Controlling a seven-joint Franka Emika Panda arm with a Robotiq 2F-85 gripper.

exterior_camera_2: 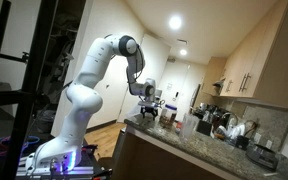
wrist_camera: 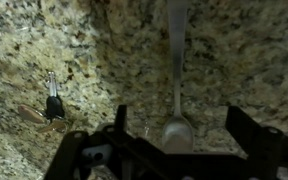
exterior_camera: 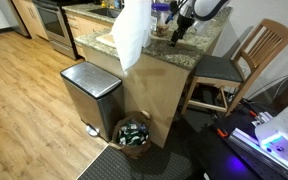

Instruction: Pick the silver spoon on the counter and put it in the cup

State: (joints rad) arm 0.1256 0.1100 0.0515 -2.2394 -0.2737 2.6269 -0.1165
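Item: silver spoon (wrist_camera: 176,70), lying flat on the counter (wrist_camera: 84,50), a speckled brown-grey granite surface. In the wrist view its handle runs straight up to the top edge, right of centre, and its bowl sits low in the frame. Gripper (wrist_camera: 177,115): spread wide. One dark finger (wrist_camera: 121,118) stands left of the spoon bowl and the other well to the right, neither touching it, so the bowl lies between them. Whether the fingertips meet the granite cannot be told. Small dark object (wrist_camera: 52,105): on the granite at middle left of the wrist view, well apart from the spoon and black with a silver end. In an exterior view, the gripper (exterior_camera: 178,32) hangs over the counter top (exterior_camera: 202,42) at upper centre right, above the island's plain tan side. White paper towel: hanging over the counter's near edge, left of the gripper. Steel bin (exterior_camera: 89,90): on the wood floor against the island side. Brown paper bag (exterior_camera: 134,133): on the floor just right of the bin. Wooden chair (exterior_camera: 239,60): right of the island. Steel stove (exterior_camera: 54,15): upper left. In an exterior view, the white arm (exterior_camera_2: 94,75) arches from lower left to the gripper (exterior_camera_2: 149,97) above the counter's far end (exterior_camera_2: 174,148). Small items crowd the counter at right, too small to tell apart.
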